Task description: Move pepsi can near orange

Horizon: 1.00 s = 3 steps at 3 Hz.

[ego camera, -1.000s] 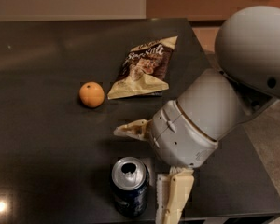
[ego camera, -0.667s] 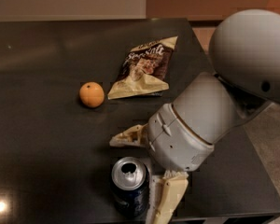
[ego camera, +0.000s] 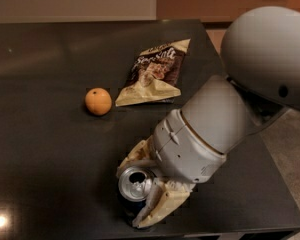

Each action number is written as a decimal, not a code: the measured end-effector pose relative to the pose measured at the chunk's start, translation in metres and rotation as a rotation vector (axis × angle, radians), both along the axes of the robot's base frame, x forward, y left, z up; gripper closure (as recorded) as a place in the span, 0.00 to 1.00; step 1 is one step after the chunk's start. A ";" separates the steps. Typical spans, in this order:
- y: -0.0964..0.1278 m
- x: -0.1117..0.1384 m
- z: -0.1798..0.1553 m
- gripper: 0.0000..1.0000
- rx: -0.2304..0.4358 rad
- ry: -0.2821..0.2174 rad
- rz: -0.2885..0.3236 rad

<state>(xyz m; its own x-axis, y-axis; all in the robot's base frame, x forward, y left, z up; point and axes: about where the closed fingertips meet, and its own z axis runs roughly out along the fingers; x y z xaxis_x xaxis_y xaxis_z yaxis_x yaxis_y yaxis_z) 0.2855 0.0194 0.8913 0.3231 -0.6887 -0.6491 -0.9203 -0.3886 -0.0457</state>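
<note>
1. The hand (ego camera: 134,191) is low at the near side of the tabletop (ego camera: 45,149), a bit right of the middle. Its cream fingers (ego camera: 162,206) are closing around the pepsi can (ego camera: 135,182), one on the far side of the rim and one on the near-right side, not yet gripping it.
2. So the can sits right inside the hand, upright, with its silver top and pull-tab hole facing up.
3. The orange (ego camera: 98,101) is farther back and to the left, well apart from the can. Only bare dark tabletop lies between them.
4. The snack bag (ego camera: 154,73) lies flat just right of the orange, not touching it, with its far end angled toward the right.
5. Edges: the can is close to the near edge. The right edge runs under the arm (ego camera: 215,124), with floor (ego camera: 290,154) beyond it. The left side is a broad stretch of bare surface.
6. Hard to see: the can's dark body blends into the tabletop, so no label is readable. The arm hides part of the tabletop's right edge, and its big rounded housing is cut off at the right.
</note>
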 end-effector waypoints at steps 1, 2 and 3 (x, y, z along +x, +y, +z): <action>-0.005 0.022 0.009 0.83 -0.010 -0.027 -0.071; -0.011 0.055 0.021 1.00 -0.022 -0.068 -0.156; -0.014 0.093 0.032 1.00 -0.016 -0.100 -0.237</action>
<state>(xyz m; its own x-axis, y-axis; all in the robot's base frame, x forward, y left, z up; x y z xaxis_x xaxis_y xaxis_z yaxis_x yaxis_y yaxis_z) 0.3781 0.0050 0.9238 0.2131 -0.7629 -0.6104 -0.9770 -0.1637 -0.1365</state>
